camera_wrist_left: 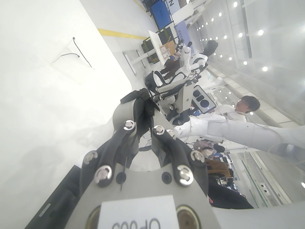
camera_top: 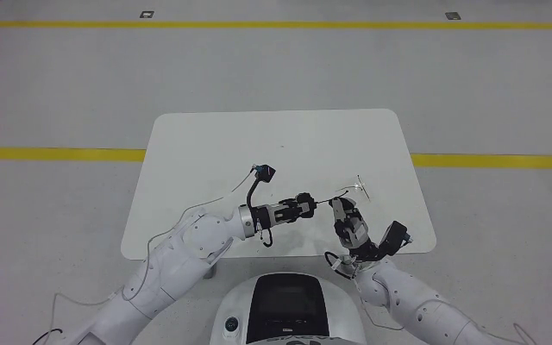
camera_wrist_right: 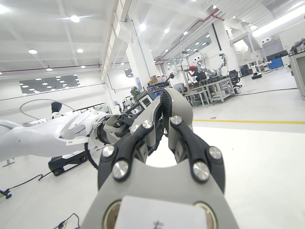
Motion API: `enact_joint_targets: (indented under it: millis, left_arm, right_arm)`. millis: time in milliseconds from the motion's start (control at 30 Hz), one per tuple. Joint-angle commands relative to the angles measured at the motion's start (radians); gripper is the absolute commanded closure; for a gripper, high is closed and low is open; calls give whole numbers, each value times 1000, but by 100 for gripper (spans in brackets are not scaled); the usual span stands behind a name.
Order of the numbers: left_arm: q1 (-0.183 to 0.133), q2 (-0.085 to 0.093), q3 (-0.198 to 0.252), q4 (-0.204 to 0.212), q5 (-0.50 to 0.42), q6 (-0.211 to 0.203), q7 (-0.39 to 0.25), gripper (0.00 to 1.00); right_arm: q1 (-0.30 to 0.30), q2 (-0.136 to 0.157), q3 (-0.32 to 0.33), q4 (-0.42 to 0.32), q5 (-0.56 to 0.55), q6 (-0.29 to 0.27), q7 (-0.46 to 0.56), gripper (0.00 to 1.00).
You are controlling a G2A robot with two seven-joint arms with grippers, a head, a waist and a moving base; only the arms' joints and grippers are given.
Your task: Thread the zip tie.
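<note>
Above the worktop's [camera_top: 216, 147] near edge, a zip tie [camera_top: 322, 202] is held stretched between two arms. It is clamped by the left gripper's [camera_top: 306, 203] jaws; likewise by the right gripper's [camera_top: 341, 207].

Smooth, matt white worktop [camera_top: 216, 147]. Thin black plastic zip tie [camera_wrist_right: 168, 80]. On right gripper [camera_wrist_right: 164, 94], matt grey jaws with ribbed black rubbery pads [camera_wrist_right: 166, 101], black plastic links [camera_wrist_right: 190, 139], bright polished metal pins [camera_wrist_right: 199, 168].
</note>
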Motion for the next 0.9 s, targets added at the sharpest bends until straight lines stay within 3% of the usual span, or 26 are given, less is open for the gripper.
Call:
enact_joint_targets:
  millis: [0,867]
  left_arm:
    - [0,0,0,0,0,0,0,100]
    - [0,0,0,0,0,0,0,100]
  right_arm:
    - [1,0,-1,2,3,0,2,100]
    - [9,-2,-12,8,6,0,-7,100]
